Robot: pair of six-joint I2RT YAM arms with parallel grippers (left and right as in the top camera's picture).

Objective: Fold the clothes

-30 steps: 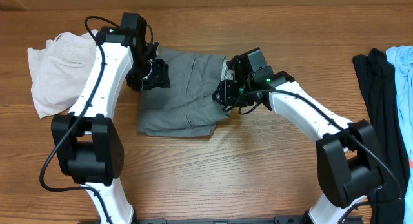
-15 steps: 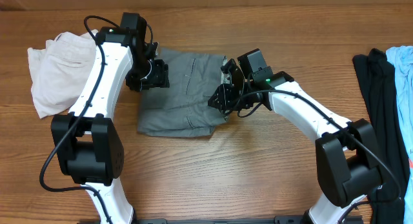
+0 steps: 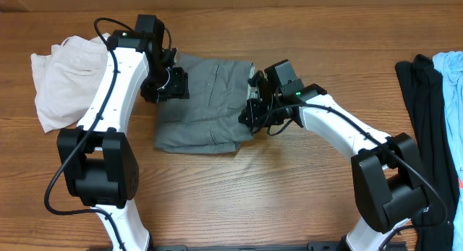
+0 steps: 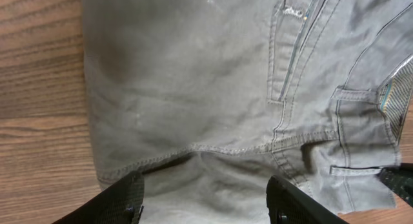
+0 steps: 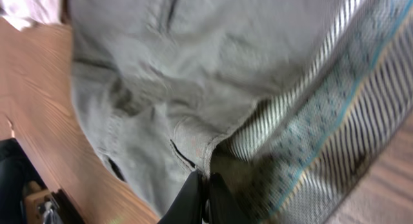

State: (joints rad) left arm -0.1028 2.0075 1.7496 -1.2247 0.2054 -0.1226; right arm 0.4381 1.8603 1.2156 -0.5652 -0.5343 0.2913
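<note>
Overhead, the grey shorts (image 3: pixel 206 106) lay flat left of centre on the table (image 3: pixel 289 193), nearer its far edge, between both arms. Only the left wrist view showed the left gripper (image 4: pixel 203 193) spread wide over the fabric. Only the right wrist view showed the right gripper (image 5: pixel 205 188) pinching the shorts' edge beside a patterned lining (image 5: pixel 322 121).

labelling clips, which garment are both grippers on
The grey shorts, mid-table: the left gripper and right gripper are at their edges. The cream shorts lie left, the black garment and blue garment far right.
</note>
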